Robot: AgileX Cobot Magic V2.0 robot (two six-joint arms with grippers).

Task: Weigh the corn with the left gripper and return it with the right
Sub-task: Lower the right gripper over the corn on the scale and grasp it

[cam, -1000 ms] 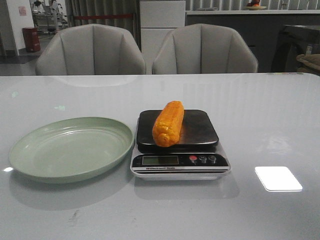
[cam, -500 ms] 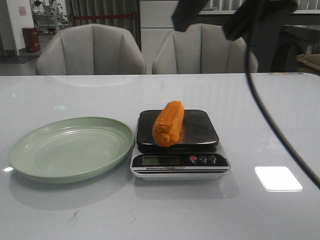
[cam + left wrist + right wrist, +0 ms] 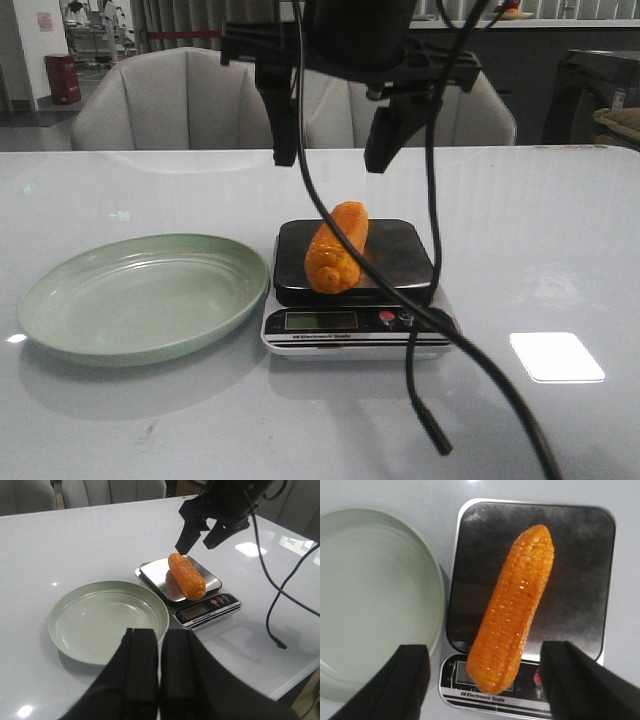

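Corn: the corn (image 3: 337,247) lies lengthwise on the steel platform of the scale (image 3: 357,290), its blunt end poking past the platform's front edge above the display; nothing grips it
Right gripper: the right gripper (image 3: 335,135) hangs above the corn with its two dark fingers (image 3: 580,680) spread wide, one to each side of the cob in the right wrist view, neither touching it
Right arm: its dark body fills the upper middle of the front view, and black cables (image 3: 430,300) loop down from it in front of the scale, one end resting on the table
Left gripper: the left gripper (image 3: 161,672) has its fingers pressed together with nothing between them, held above the table edge nearest the robot, on the near side of the plate
Plate: the pale green plate (image 3: 143,297) sits just to the left of the scale, its rim close beside the scale's edge
Scale: a display and small buttons (image 3: 405,317) face the robot
Table: glossy white table (image 3: 560,250) with a bright square reflection to the right of the scale
Background: two grey chairs (image 3: 180,100) stand behind the table
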